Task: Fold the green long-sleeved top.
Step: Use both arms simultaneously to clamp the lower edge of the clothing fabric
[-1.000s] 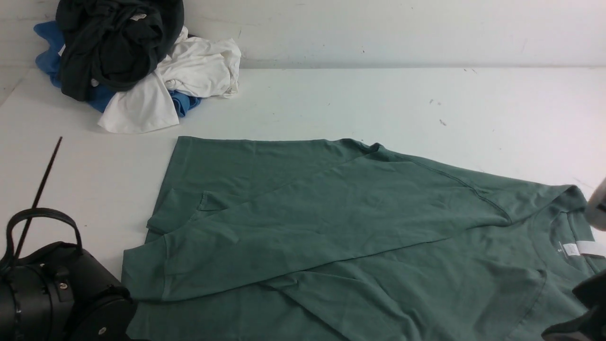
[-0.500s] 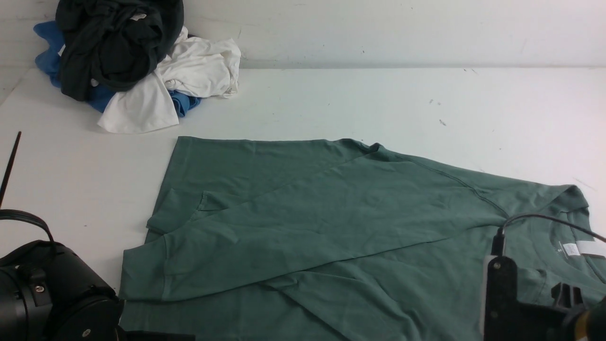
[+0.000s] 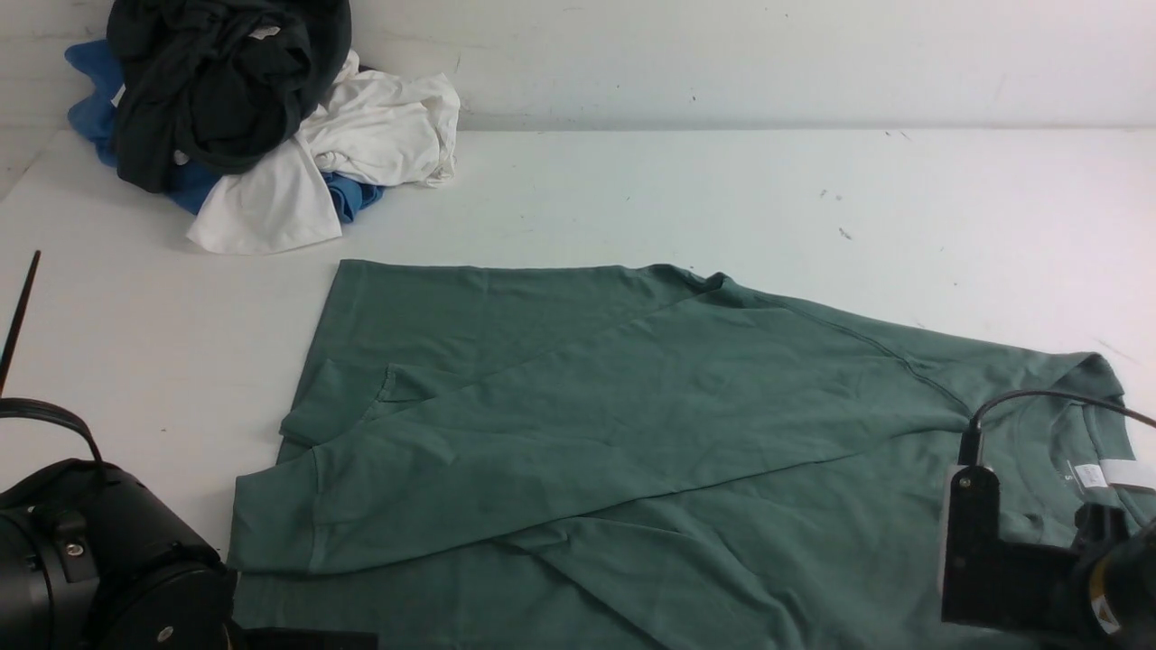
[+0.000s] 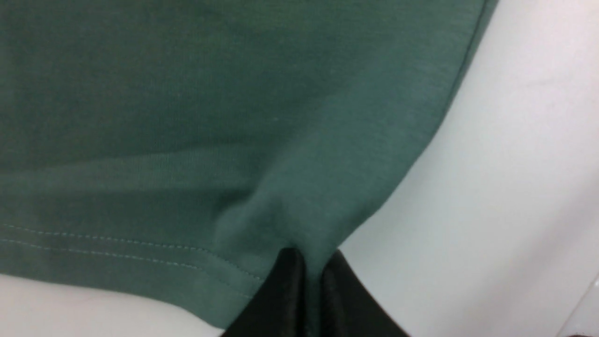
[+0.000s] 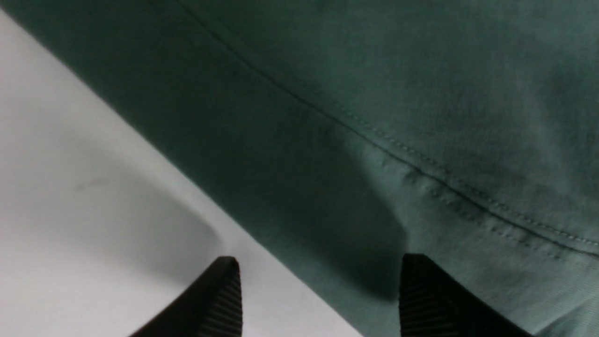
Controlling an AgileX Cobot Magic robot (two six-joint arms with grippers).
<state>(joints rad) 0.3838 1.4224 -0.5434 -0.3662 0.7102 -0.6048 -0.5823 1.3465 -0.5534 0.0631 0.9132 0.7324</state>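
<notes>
The green long-sleeved top (image 3: 632, 424) lies flat on the white table (image 3: 686, 190), neck and white label (image 3: 1097, 474) to the right, both sleeves folded across the body. In the left wrist view my left gripper (image 4: 311, 255) is shut on a stitched hem corner of the top (image 4: 234, 117), which puckers into the jaws. The right wrist view shows my right gripper (image 5: 320, 262) open and straddling the top's edge (image 5: 374, 117): one fingertip (image 5: 229, 271) over bare table, the other over cloth. In the front view only the arm bodies show, left (image 3: 90, 560) and right (image 3: 1020, 569).
A heap of dark charcoal, white and blue garments (image 3: 244, 117) sits at the far left corner against the wall. A thin dark cable (image 3: 18, 316) runs over the table's left side.
My right arm has come into view at the bottom right, beside the neck of the top. The left arm shifted a little to the left. The top has not moved.
</notes>
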